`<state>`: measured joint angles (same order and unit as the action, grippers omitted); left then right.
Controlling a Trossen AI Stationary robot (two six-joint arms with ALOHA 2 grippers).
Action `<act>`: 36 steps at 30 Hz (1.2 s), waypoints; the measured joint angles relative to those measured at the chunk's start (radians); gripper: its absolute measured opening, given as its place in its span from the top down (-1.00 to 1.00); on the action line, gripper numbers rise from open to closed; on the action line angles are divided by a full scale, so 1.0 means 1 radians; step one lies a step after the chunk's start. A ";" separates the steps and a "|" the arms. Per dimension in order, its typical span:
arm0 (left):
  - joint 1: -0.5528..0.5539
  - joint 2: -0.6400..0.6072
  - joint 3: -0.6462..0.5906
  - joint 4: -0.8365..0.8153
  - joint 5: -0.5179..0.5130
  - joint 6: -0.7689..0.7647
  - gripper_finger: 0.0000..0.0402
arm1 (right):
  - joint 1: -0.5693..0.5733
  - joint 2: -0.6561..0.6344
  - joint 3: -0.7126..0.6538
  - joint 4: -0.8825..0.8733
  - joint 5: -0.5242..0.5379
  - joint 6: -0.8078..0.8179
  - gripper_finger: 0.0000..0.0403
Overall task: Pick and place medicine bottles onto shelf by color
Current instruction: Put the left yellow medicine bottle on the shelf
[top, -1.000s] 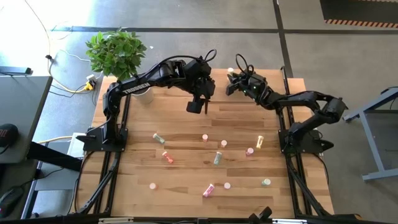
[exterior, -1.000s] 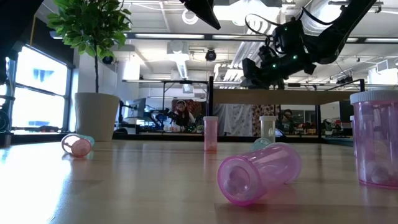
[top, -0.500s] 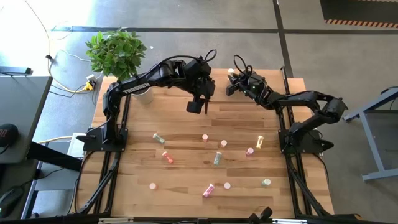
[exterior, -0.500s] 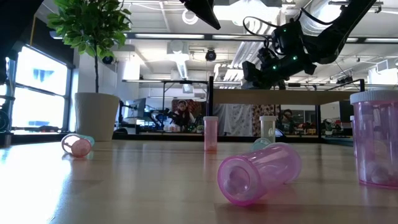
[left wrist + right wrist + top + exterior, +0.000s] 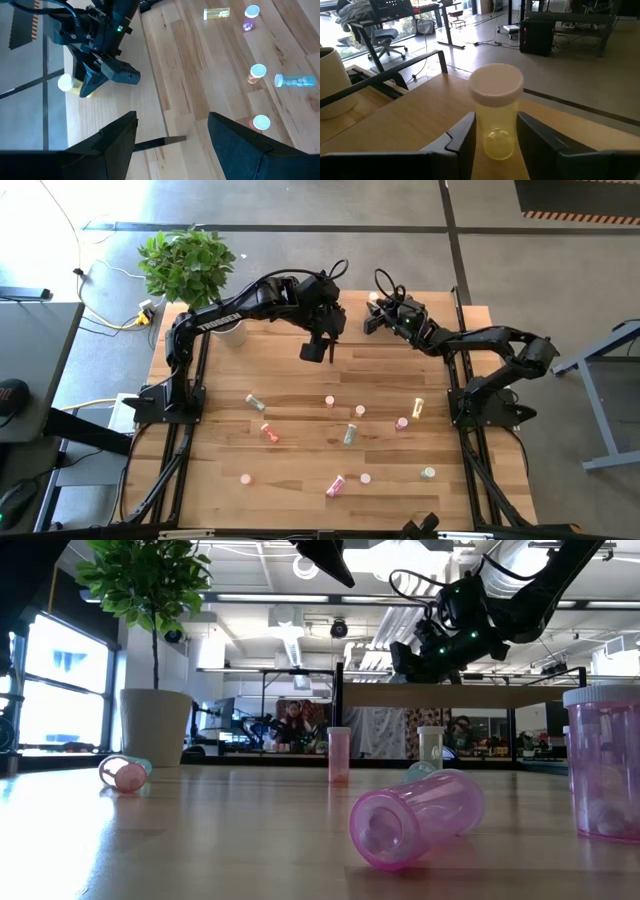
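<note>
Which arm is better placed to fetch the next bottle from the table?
Likely the left. Its gripper hangs open and empty just behind the loose bottles, while the right gripper is over the shelf around a yellow bottle.

Both arms reach to far side of the worktop, claws high.
L claw [image 5: 313, 352] hangs mid-air w/ fingers [image 5: 116, 134] spread wide, gripping nothing; arm stretched in from L base. R claw [image 5: 371, 313] sits low at far edge, fingers [image 5: 462, 134] parted, R arm folded back at elbow.
</note>
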<state>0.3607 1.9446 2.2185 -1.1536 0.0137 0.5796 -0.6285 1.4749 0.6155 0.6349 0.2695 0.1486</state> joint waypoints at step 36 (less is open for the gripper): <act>0.000 0.000 0.000 0.001 0.000 0.000 -0.18 | 0.007 -0.126 0.000 -0.089 0.019 -0.001 0.29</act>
<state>0.3603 1.9446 2.2185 -1.1530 0.0135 0.5797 -0.6212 1.3485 0.6155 0.5454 0.2881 0.1481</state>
